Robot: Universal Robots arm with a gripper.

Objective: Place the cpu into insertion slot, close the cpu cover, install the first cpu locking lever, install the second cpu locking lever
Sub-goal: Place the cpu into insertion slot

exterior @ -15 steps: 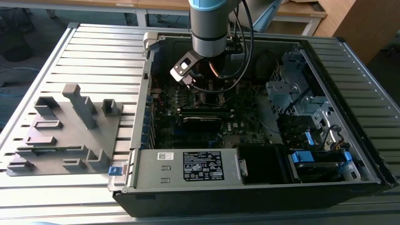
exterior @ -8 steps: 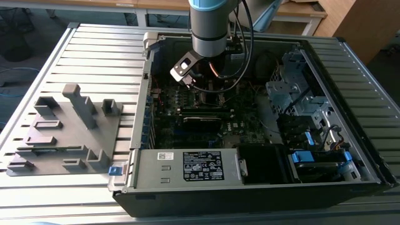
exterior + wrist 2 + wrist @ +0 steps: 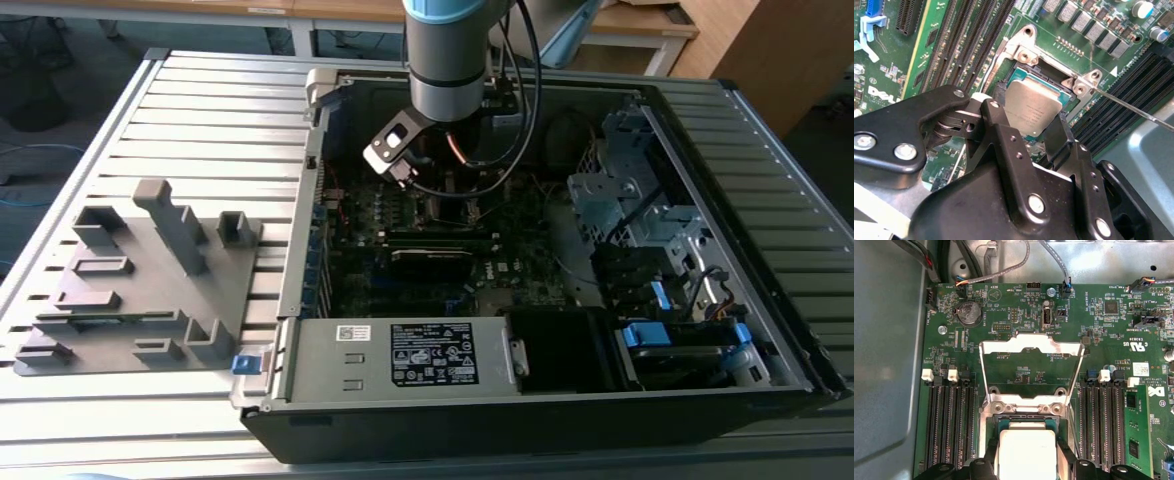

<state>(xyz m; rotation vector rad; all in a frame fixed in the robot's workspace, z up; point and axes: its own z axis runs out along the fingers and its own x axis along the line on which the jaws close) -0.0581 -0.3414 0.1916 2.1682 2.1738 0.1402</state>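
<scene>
Your gripper (image 3: 1026, 114) is clamped on the cpu (image 3: 1035, 99) at the insertion slot (image 3: 1016, 75); the cpu cover (image 3: 1024, 343) is up.

In the second wrist view the black fingers (image 3: 1004, 137) press against two opposite edges of the cpu, with the jaws closed on it. The chip's silver top faces up and lies directly over the black socket. You cannot tell from these views whether it is fully seated. A thin metal lever (image 3: 1126, 106) angles away from the socket's corner bracket, unlatched. In the first wrist view the windowed cover is swung back on its hinge beyond the socket, lying over bare green board (image 3: 1019, 305). Long black memory slots (image 3: 949, 425) flank the socket on both sides. In the exterior view the arm (image 3: 454, 60) reaches down into the open computer case (image 3: 694, 400). The grey power supply box (image 3: 400, 355) sits at the case's near edge, and a grey fixture tray (image 3: 134, 280) lies on the table at the exterior view's left.
</scene>
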